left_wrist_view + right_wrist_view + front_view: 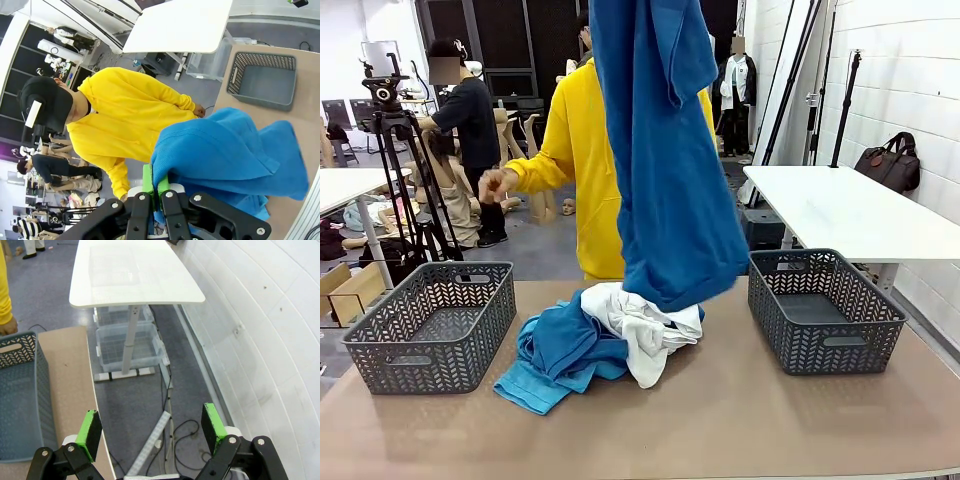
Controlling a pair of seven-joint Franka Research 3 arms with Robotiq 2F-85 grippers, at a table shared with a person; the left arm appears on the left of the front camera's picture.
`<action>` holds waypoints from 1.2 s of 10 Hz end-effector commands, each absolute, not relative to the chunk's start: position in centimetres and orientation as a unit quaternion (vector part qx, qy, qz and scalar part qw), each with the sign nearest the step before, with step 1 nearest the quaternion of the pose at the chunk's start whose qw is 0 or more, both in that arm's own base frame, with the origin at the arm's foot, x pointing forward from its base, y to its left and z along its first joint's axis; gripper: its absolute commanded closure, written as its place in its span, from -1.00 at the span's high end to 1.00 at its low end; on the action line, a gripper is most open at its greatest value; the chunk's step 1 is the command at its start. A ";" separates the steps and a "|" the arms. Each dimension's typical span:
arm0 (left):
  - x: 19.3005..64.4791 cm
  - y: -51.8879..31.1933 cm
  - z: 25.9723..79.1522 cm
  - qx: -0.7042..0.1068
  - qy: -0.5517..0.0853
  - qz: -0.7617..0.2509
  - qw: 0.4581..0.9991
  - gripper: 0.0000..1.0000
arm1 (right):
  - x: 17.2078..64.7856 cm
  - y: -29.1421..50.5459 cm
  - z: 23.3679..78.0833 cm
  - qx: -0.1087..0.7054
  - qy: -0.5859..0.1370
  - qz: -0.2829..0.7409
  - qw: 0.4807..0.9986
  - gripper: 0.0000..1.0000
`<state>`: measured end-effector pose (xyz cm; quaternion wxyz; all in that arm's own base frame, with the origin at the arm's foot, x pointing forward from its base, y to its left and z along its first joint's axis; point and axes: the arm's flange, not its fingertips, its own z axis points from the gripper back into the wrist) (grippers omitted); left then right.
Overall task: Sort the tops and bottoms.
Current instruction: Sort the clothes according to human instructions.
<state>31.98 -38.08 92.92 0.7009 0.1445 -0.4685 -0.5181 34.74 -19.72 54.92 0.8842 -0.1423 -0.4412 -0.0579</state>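
left end effector [155, 184] clamped on the royal blue garment [670, 170], which hangs straight above the garment pile [620, 335], hem clear of it. right end effector [152, 430] wide, empty, well apart from the pile.

White block wall [910, 80], grey floor [535, 252]

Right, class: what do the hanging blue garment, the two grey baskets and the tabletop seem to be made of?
The hanging blue garment: soft knit cloth, perhaps fleece or cotton; matte, drapes in folds. Left basket and right basket: probably moulded plastic; rigid walls with herringbone cut-outs. Tabletop: smooth brown board, maybe laminate; flat with faint sheen.
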 end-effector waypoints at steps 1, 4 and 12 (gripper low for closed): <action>31.6 -37.9 93.2 0.147 -0.472 -0.517 0.699 -1.00 | 34.6 -19.7 54.8 -0.144 -0.436 -0.056 0.887 1.00; 31.6 -37.9 93.2 0.147 -0.472 -0.517 0.699 -1.00 | 34.6 -19.7 54.8 -0.144 -0.436 -0.056 0.887 1.00; 31.7 -34.7 93.8 0.173 -0.486 -0.480 0.709 -1.00 | 34.6 -19.7 54.8 -0.144 -0.436 -0.056 0.887 1.00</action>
